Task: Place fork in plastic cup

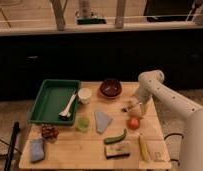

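Note:
The light-green plastic cup (83, 123) stands upright on the wooden table, left of centre near the front. My gripper (133, 107) hangs low over the table's right side, well to the right of that cup and just behind the red fruit. A small thin thing with a dark end, apparently the fork (125, 107), lies on the table at the gripper's left tip. I cannot tell whether the gripper touches it.
A green tray (47, 102) at the left holds a white spoon (69, 105). Nearby are a white cup (85, 95), dark bowl (111, 88), grey-blue cloth (101, 121), red fruit (133, 122), green vegetable (116, 137), banana (143, 146) and blue sponge (37, 149).

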Motion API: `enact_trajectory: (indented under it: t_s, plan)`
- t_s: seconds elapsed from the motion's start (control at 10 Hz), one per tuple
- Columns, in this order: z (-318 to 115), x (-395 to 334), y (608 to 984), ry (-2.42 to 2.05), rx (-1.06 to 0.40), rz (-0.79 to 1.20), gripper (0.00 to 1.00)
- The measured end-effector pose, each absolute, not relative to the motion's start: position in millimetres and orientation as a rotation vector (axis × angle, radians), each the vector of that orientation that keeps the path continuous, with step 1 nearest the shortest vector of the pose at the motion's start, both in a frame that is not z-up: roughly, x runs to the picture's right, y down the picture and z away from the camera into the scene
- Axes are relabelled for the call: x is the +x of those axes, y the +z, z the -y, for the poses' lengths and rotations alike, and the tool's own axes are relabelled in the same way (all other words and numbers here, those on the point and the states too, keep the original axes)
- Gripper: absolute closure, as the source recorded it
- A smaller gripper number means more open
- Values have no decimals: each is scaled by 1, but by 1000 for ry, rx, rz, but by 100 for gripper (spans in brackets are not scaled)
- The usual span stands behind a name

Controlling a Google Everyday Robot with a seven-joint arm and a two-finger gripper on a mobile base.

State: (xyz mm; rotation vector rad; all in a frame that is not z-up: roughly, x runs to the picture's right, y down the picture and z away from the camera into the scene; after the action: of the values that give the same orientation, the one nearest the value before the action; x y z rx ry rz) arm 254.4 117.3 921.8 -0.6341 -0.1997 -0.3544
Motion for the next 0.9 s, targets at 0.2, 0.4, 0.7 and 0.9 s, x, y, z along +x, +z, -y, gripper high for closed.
enact_trajectory:
  t_s: [0.2,0.4,0.7,0.9]
  plan:
    - [-122,250,930,-367,-652,201,22]
    - [-125,246,936,-378,-662,202,39]
    - [-127,246,938,-379,-671,203,68]
    - [-122,246,935,-382,-666,202,90]
